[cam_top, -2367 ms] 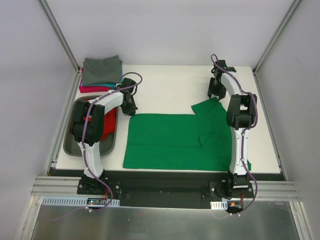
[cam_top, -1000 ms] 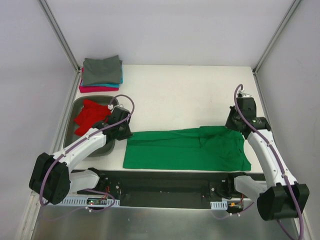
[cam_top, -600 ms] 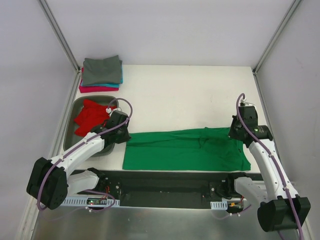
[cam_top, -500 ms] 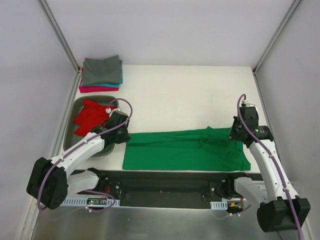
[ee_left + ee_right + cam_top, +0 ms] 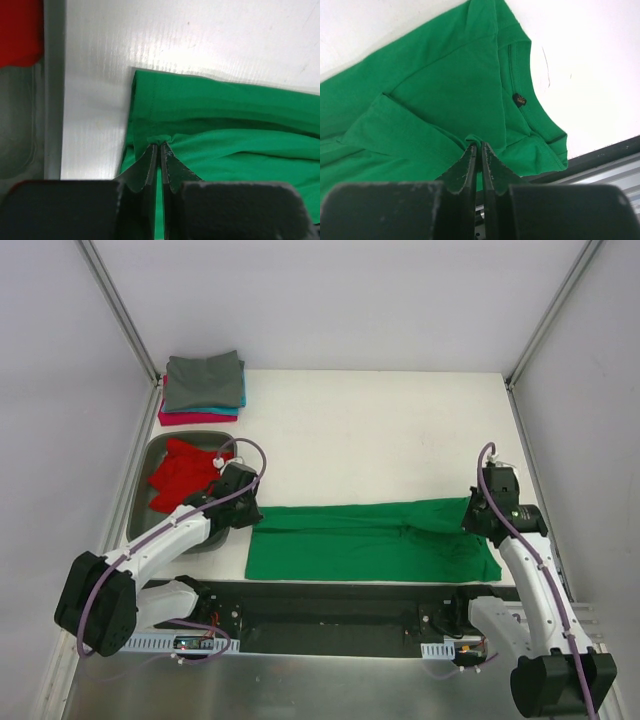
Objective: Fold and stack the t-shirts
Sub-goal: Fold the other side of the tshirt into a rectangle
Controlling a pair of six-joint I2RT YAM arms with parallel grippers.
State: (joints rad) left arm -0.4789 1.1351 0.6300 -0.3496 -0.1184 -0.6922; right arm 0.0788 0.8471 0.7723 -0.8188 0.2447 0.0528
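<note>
Green t-shirt (image 5: 370,540): folded lengthwise into a long band, lying flat along the near edge of the white surface (image 5: 380,430), between the two arms.
Left end effector (image 5: 159,147): jaws narrow, pinching a small pucker of the green t-shirt at its left end.
Right end effector (image 5: 479,146): jaws narrow, pinching green cloth just beside the collar at the right end.
Red t-shirt (image 5: 180,472): crumpled, in the grey tray (image 5: 143,518) at the left.
Stack of folded t-shirts (image 5: 204,380): far left corner, grey on top, teal and pink beneath.
</note>
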